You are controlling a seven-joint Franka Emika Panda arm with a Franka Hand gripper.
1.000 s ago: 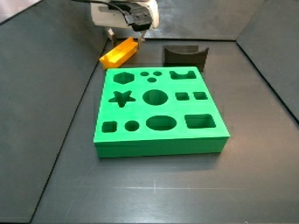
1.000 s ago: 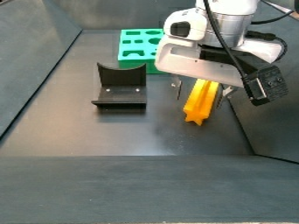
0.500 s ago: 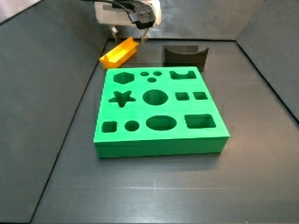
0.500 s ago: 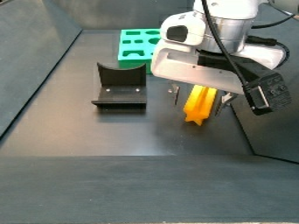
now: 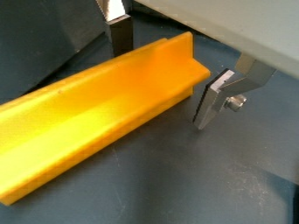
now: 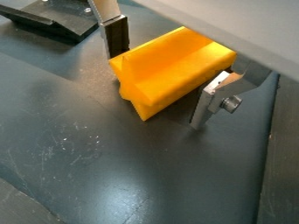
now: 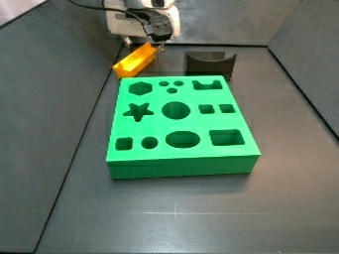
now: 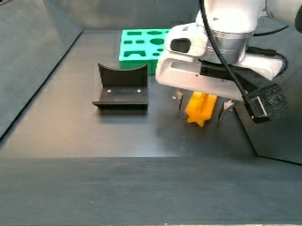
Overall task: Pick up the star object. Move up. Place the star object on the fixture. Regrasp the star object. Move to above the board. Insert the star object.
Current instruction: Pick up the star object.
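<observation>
The star object (image 5: 105, 109) is a long orange-yellow prism lying on the dark floor, seen in both wrist views (image 6: 176, 70) and in both side views (image 7: 133, 60) (image 8: 202, 111). My gripper (image 5: 166, 66) is low over one end of it, also shown in a wrist view (image 6: 163, 70) and in both side views (image 7: 143, 35) (image 8: 203, 93). Its jaws are open, one finger (image 5: 117, 31) on each side of the prism, with small gaps. The fixture (image 8: 120, 86) (image 7: 209, 63) stands apart from it. The green board (image 7: 185, 124) (image 8: 141, 44) lies nearby.
Dark walls enclose the floor; one wall (image 8: 277, 124) runs close beside the star object and the gripper. A corner of the fixture shows in a wrist view (image 6: 47, 19).
My gripper has come down over the star object, so its fingers now straddle the prism. The star object, the board and the fixture have not moved.
</observation>
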